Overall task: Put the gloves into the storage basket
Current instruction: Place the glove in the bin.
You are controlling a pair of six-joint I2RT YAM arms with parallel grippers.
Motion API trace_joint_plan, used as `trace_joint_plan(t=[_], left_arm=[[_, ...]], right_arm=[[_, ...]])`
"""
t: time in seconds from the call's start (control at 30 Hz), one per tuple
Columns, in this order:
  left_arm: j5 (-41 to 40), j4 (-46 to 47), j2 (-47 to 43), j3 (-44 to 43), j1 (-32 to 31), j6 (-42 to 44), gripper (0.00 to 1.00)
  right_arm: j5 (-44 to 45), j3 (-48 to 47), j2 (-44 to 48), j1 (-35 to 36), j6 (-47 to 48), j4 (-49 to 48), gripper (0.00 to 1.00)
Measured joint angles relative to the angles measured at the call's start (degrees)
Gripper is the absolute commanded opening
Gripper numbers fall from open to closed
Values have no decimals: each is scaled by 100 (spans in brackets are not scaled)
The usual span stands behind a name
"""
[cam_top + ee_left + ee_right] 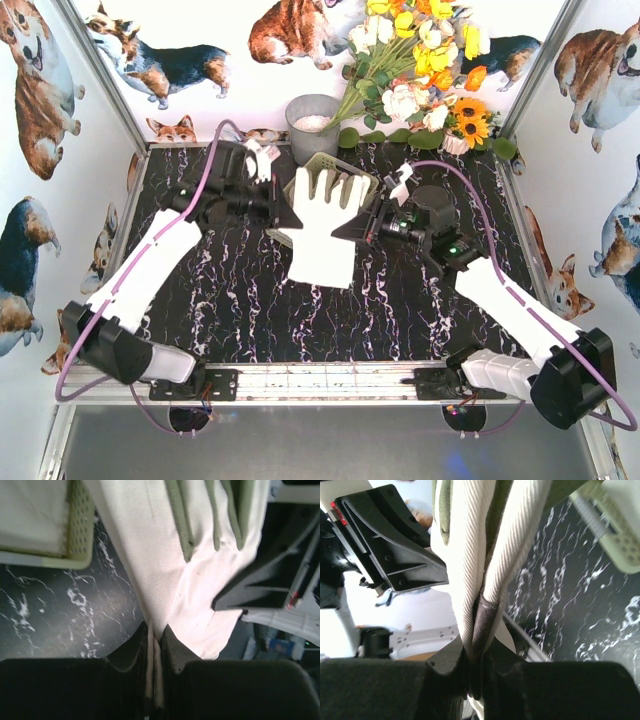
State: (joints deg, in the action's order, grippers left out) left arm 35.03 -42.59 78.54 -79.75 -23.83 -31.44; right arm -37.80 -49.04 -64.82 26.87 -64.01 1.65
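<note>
We judge the glove point(322, 240) light and limp; the left end effector point(297, 217) and right end effector point(338, 229) clench its opposite edges.

The glove point(325, 235) is cream, the basket point(318, 163) pale yellow-green, the table point(230, 300) black, white-veined.

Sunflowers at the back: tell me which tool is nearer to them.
Right. The right tool pinches the glove at one edge, toward the arm bases and left of the sunflowers; the left tool grips the opposite edge, farther away.
</note>
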Motion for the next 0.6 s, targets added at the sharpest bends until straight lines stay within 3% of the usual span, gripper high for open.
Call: trace_joint_plan(t=[0.3,0.6], left_arm=[[-1086,-433,1351,-1403,-127,649,0],[-2151,-522,2643,-2144,-127,1143,0]], right_arm=[[2387,-352,-334,608,463,363,0],[3515,-1185,-1832,763,1010,542,0]])
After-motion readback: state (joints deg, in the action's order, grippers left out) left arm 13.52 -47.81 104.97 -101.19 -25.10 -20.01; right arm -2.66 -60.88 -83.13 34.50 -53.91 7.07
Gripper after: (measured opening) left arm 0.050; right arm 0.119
